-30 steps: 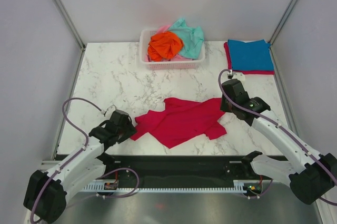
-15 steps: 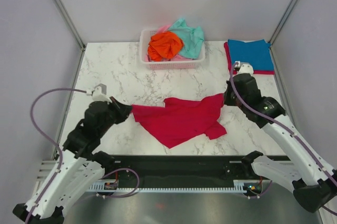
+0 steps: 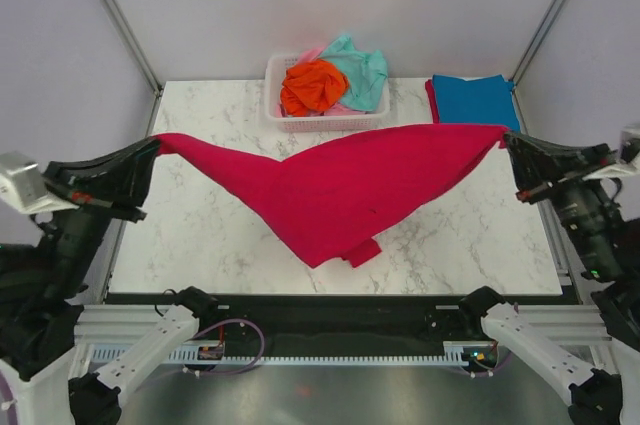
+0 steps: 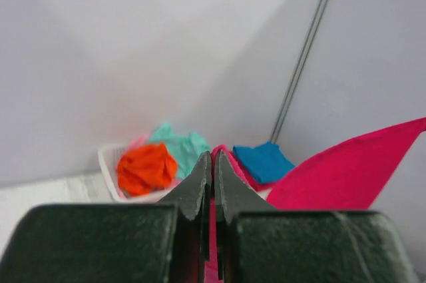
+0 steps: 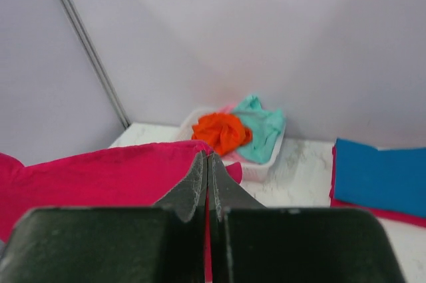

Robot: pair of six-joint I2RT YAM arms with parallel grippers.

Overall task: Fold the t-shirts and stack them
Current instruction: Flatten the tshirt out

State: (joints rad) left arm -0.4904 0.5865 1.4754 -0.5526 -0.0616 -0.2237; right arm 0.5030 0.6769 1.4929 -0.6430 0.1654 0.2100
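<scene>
A crimson red t-shirt (image 3: 335,185) hangs stretched in the air between both arms, its lower point sagging toward the table's front. My left gripper (image 3: 152,145) is shut on its left corner, and red cloth (image 4: 346,176) shows between and past the jaws in the left wrist view. My right gripper (image 3: 507,140) is shut on the right corner, the red cloth (image 5: 100,176) spreading left of its fingers. An orange t-shirt (image 3: 312,86) and a mint-teal t-shirt (image 3: 358,70) lie crumpled in the basket. A folded blue t-shirt (image 3: 474,105) lies on a red one at the back right.
The white slatted basket (image 3: 325,123) stands at the back middle of the marble table (image 3: 210,135). Metal frame posts and pale walls close in the left, right and back. A black rail runs along the near edge.
Both arms have risen and drawn apart, lifting the red t-shirt off the table and pulling it taut. The left gripper closed on its corner.
</scene>
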